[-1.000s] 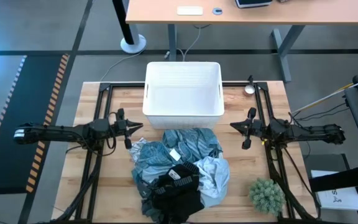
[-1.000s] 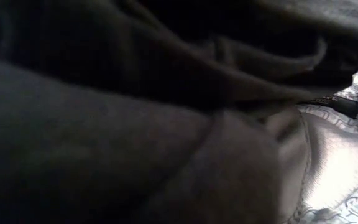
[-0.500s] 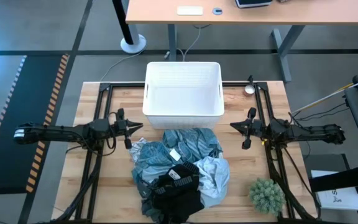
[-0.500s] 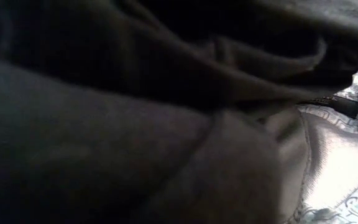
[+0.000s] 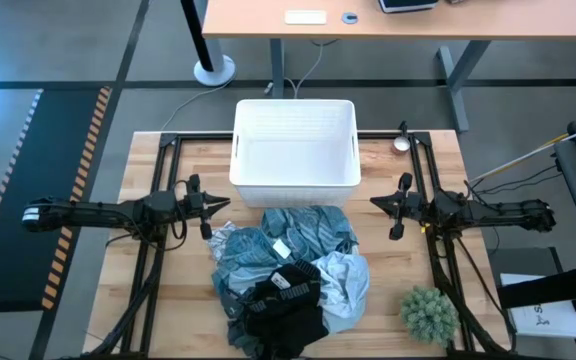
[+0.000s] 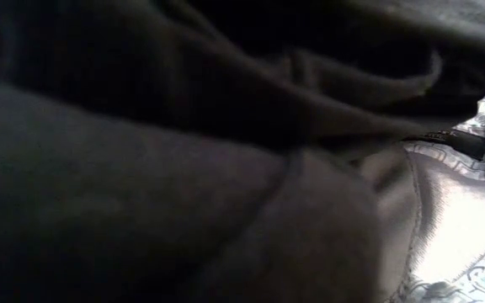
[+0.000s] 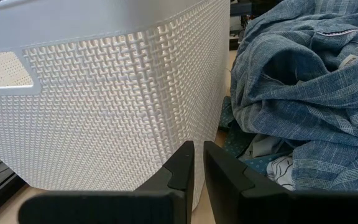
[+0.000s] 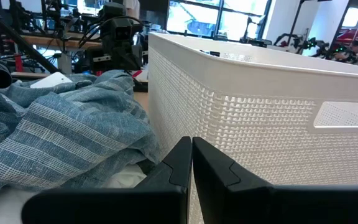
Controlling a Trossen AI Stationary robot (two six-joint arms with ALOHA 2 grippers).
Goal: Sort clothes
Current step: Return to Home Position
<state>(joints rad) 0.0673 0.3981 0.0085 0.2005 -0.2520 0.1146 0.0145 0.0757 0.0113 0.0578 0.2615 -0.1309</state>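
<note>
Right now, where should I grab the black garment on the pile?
Pinch the raised fold near the top of the black garment, coming straight down. It lies uppermost at the pile's near end, crumpled, so nothing covers it. Either gripper, left or right, must travel.

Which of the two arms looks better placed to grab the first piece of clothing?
Probably the left. Its claw sits right at the edge of the clothes pile, while the right claw is a little farther from it. Both claws are shut and empty.

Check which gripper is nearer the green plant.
Right. The right gripper sits up-table from the green plant, on its side of the clothes pile; the left gripper is across that pile.
</note>
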